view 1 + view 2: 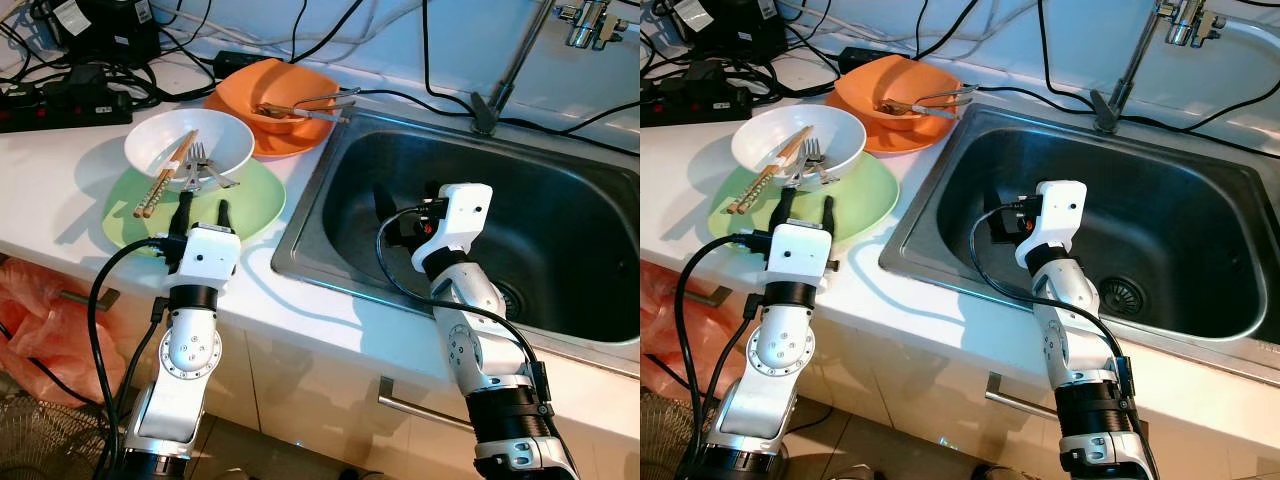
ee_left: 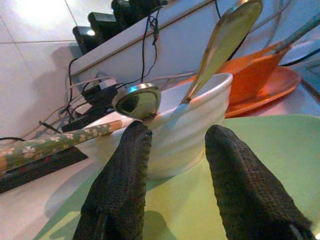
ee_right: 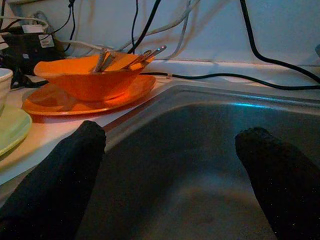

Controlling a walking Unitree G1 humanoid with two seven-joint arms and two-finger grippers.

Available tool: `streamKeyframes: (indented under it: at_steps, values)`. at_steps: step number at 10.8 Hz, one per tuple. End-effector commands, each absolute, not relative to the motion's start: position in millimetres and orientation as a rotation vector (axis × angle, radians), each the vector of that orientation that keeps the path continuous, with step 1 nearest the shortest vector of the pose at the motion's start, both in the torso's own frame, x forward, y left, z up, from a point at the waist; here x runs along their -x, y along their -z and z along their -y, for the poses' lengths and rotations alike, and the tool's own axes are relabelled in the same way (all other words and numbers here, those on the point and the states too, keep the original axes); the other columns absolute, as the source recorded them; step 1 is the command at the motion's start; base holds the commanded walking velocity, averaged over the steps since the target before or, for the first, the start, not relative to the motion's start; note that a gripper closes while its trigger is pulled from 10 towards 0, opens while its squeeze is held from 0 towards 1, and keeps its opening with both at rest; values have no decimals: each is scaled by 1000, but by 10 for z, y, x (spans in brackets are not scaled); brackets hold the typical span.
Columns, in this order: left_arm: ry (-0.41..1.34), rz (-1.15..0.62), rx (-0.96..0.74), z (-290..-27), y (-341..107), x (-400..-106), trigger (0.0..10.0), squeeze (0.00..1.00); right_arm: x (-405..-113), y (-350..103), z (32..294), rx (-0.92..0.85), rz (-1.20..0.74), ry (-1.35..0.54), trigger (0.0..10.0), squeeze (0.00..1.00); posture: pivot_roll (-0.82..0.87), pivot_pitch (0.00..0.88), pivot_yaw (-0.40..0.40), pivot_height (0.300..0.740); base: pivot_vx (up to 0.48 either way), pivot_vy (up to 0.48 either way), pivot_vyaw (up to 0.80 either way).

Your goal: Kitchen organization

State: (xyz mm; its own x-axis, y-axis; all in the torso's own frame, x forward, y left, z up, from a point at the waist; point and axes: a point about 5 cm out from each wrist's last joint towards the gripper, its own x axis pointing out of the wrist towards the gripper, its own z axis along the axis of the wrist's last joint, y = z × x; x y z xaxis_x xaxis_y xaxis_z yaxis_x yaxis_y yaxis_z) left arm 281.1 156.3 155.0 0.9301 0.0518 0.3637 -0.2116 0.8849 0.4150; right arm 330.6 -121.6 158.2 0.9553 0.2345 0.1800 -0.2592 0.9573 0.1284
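Facing the worktop [image 1: 60, 190] and the sink [image 1: 560, 250], two stacks of used dishes are seen beside the basin. A white bowl [image 1: 215, 140] is set on a green plate [image 1: 255, 205]; chopsticks [image 1: 165, 175], a fork [image 1: 200, 155] and a spoon [image 2: 137, 100] are leaned inside it, their handles propped on the rim. Behind it, an orange bowl [image 1: 290, 90] holding cutlery is stacked on an orange plate [image 1: 285, 140], close to the sink edge. The dishes are judged to be gathered here for transfer into the basin.

The left gripper [image 1: 203, 212] is held low over the near rim of the green plate, fingers [image 2: 120, 180] spread and aimed at the white bowl wall. The spread appears narrower than the bowl, so a rim pinch is judged more likely than a clasp around the body. Contact with the plate cannot be confirmed from the wrist view.

The right gripper [image 3: 170, 175] is held above the sink, fingers spread wide and nothing between them, pointed toward the basin's left wall. This posture is judged a waiting position, ready to receive or steady a dish.

Loose utensils may slide out if the bowl is tilted. Cables [image 1: 300, 30] and a power strip [image 1: 60, 105] are laid behind the dishes.
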Motion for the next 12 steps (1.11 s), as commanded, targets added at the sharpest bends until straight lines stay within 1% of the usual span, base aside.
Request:
streamKeyframes:
  at_steps: [1,2,6,10,12]
  values:
    - [-167,354,-479,-1602,-1541,-2778,4078,0,-3317,-1564,1224,-157,150,-255,10000,0,77,83,-79,740,0,0,0]
    - [-181,365,-485,-1613,-1555,-2773,10000,0,-3320,-1565,1222,-156,150,-256,10000,0,77,82,-78,740,0,0,0]
    - [-245,410,-507,-1675,-1614,-2745,10000,0,-3325,-1562,1217,-158,150,-258,10000,0,78,77,-77,740,0,0,0]
    - [-150,445,-509,-1536,-1635,-2758,10000,0,-3323,-1560,1209,-159,149,-260,10000,0,78,78,-78,740,0,0,0]
    - [-152,469,-524,-1533,-1661,-2753,10000,0,-3320,-1562,1205,-161,151,-261,10000,0,78,79,-77,740,0,0,0]
